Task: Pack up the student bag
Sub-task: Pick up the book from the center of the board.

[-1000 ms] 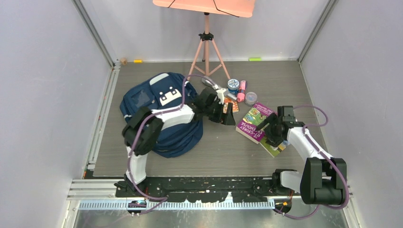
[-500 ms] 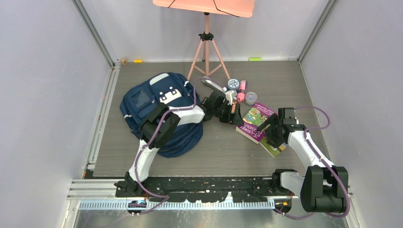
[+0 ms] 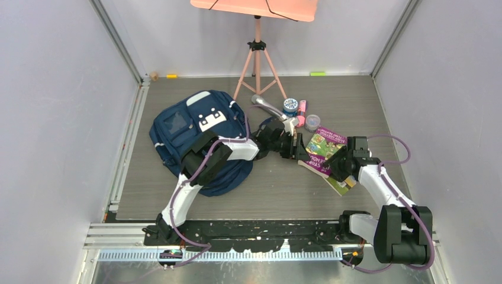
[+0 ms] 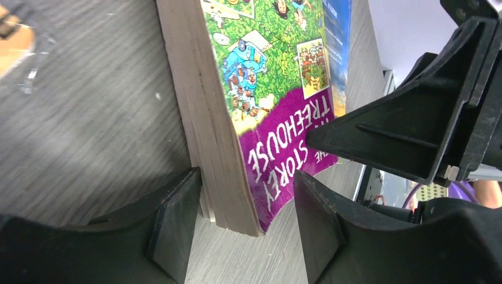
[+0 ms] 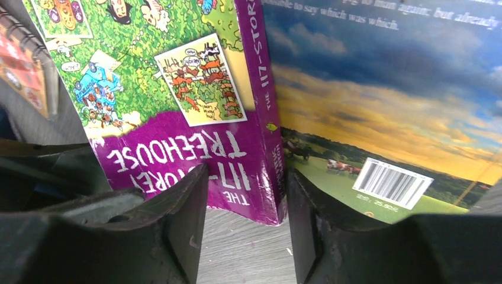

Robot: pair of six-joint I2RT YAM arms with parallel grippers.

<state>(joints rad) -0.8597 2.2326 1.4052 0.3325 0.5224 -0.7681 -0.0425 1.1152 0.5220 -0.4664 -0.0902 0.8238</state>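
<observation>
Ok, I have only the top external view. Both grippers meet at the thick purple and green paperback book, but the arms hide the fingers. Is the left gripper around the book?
Observer: Yes. In the left wrist view the left gripper straddles a corner of the purple and green paperback book, one finger against the page edges, jaws apart.
Operator: And the right gripper?
Observer: Its wrist view shows the right gripper astride the purple spine, jaws apart too.
Operator: What lies under the book?
Observer: A thin glossy book with a sunset landscape cover and a white barcode.
</observation>
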